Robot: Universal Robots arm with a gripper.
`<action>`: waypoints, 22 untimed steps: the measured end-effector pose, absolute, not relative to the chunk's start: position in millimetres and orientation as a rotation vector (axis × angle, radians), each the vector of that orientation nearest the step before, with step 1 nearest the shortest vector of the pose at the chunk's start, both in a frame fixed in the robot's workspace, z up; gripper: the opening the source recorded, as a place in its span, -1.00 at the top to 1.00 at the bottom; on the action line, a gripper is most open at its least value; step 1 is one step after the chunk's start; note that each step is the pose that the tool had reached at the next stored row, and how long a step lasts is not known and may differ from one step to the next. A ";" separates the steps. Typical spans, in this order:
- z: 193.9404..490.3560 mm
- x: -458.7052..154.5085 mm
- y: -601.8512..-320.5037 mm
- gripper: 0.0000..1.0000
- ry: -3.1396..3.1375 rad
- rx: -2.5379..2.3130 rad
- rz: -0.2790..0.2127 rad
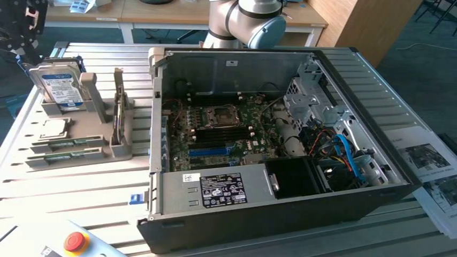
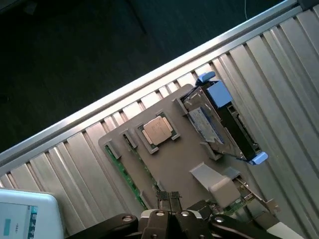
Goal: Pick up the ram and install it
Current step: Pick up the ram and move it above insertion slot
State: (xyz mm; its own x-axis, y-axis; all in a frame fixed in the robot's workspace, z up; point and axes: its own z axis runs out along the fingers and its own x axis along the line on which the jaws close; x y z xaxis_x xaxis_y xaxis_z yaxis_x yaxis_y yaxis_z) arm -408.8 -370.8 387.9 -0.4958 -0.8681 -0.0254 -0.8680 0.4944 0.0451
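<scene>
The ram is a thin green stick standing on its long edge in a grey holder tray at the exterior view's left, just in front of a CPU chip. A second similar green stick stands beside it. In the wrist view the ram runs past the CPU chip toward my gripper. The gripper hangs above the tray, shut and holding nothing. The open PC case shows the motherboard with its blue slot.
The tray also holds an upright hard drive and an upright card. The robot arm's joint rises behind the case. A pendant with a red stop button lies at the front. Papers lie at the exterior view's right.
</scene>
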 end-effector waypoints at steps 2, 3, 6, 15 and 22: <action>387.7 -408.7 -370.8 0.80 -2.685 1.627 -0.081; 387.7 -408.7 -370.8 0.80 -2.669 1.650 -0.081; 387.4 -408.7 -370.8 0.80 -2.623 1.721 -0.081; 386.4 -408.7 -370.8 0.80 -2.469 1.928 -0.080; 385.5 -408.8 -370.8 0.80 -2.340 2.079 -0.079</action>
State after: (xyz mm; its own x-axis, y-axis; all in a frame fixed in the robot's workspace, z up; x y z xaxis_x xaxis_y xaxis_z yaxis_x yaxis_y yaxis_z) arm -408.8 -370.8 385.5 -0.1180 -0.9927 -0.0256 -0.9921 0.1168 0.0450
